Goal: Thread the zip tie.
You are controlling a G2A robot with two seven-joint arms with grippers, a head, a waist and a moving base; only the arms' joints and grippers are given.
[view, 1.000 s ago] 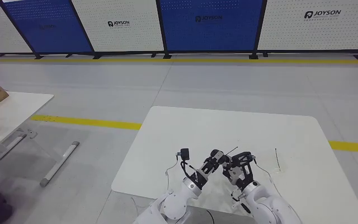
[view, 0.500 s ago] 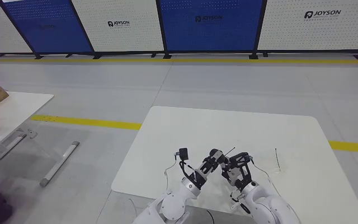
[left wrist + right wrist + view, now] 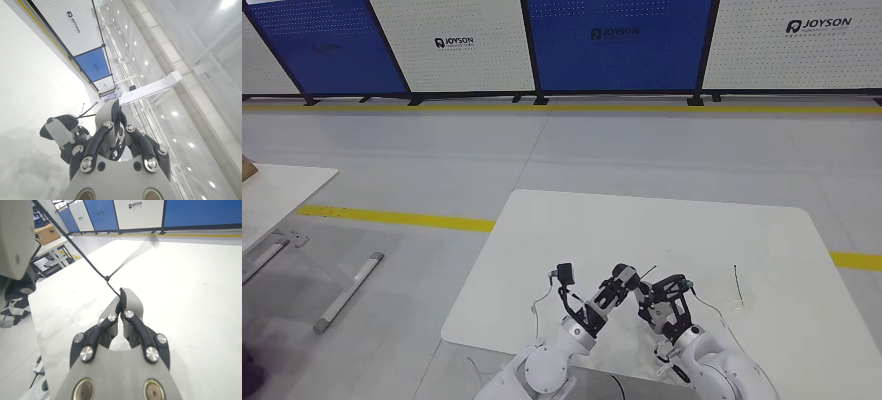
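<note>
I hold both hands close together above the near edge of the counter (image 3: pixel 662 220), about midway along it. My right hand (image 3: pixel 120 294) is pressed together, pinching one end of the thin black plastic zip tie (image 3: pixel 106 278). My left hand (image 3: pixel 117 108) is also pressed together on the strap beyond the small boxy head. The matte white counter has rounded corners and broad bare room toward the far edge. A second black tie (image 3: pixel 737 283) lies near the right edge.
</note>
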